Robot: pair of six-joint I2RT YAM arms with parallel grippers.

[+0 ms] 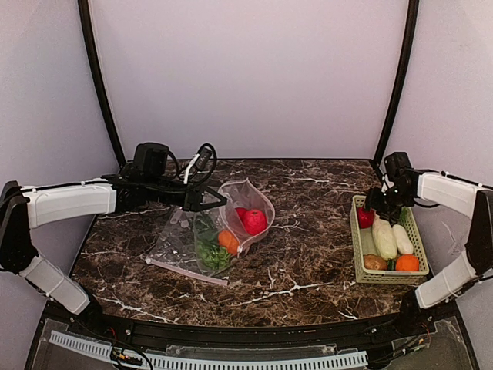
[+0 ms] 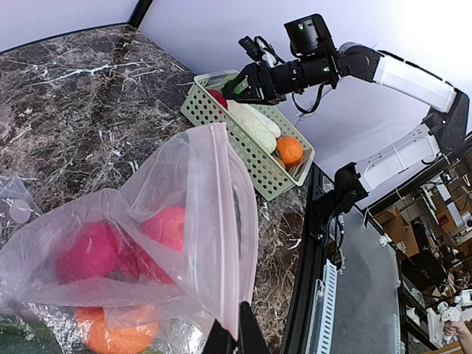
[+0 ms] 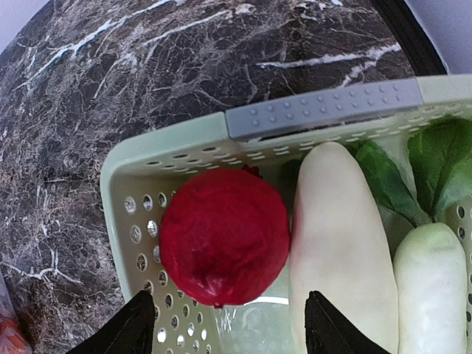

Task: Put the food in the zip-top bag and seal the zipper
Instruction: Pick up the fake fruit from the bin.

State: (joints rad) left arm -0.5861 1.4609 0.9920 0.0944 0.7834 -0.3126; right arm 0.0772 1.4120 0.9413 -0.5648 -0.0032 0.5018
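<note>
The zip-top bag [image 1: 245, 202] stands open at mid-table, holding two red apples [image 1: 254, 221], an orange [image 1: 228, 240] and leafy greens [image 1: 209, 253]. My left gripper [image 1: 218, 199] is shut on the bag's pinkish zipper strip [image 2: 221, 221] and holds the mouth up; in the left wrist view the gripper [image 2: 234, 328] pinches the rim. My right gripper [image 3: 232, 328] is open and hovers over a red apple [image 3: 223, 245] in the basket's corner, one finger on each side, not touching. It also shows in the top view [image 1: 375, 202].
The pale green slotted basket [image 1: 357, 245] at right also holds two white radishes [image 3: 339, 243], greens [image 3: 428, 169], an orange [image 1: 407, 263] and a brown potato [image 1: 374, 262]. The flat clear plastic with a pinkish strip [image 1: 189, 271] is the lower part of the held bag.
</note>
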